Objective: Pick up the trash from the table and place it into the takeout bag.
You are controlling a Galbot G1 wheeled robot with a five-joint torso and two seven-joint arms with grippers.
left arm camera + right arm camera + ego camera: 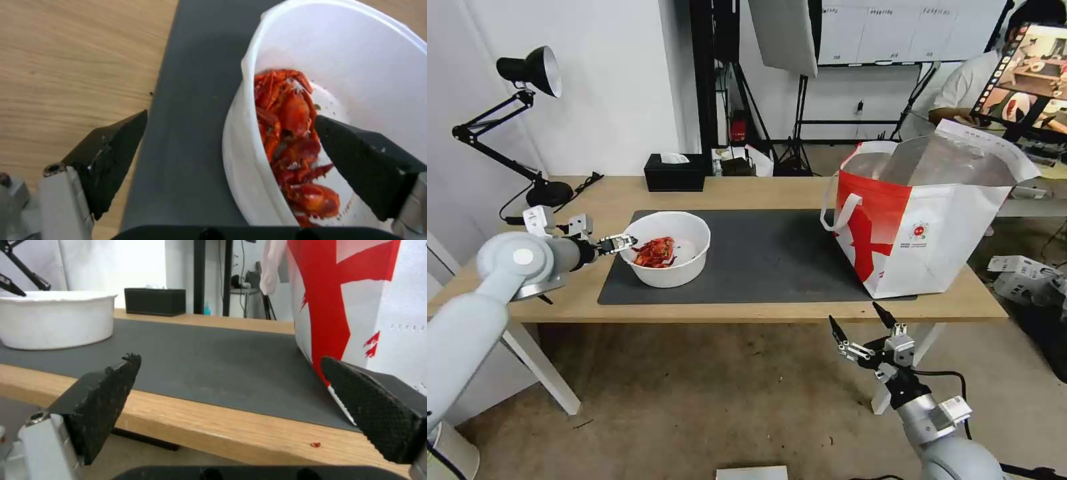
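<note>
**With fingers straddling the rim, bowl grasp pending**

Left hand (229,146) is spread, unclenched, around the bowl (666,257) wall on the counter (774,193) mat. Thin rim probably flexes; scraps loose, keep level. Right hand (864,327) idle, spread.

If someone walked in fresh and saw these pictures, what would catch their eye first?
Probably the white bowl of red scraps on the left of the grey mat, with the left gripper open astride its rim. Next, the big red-and-white bag standing open at the table's right end. The right gripper hangs open below the table's front edge.
</note>
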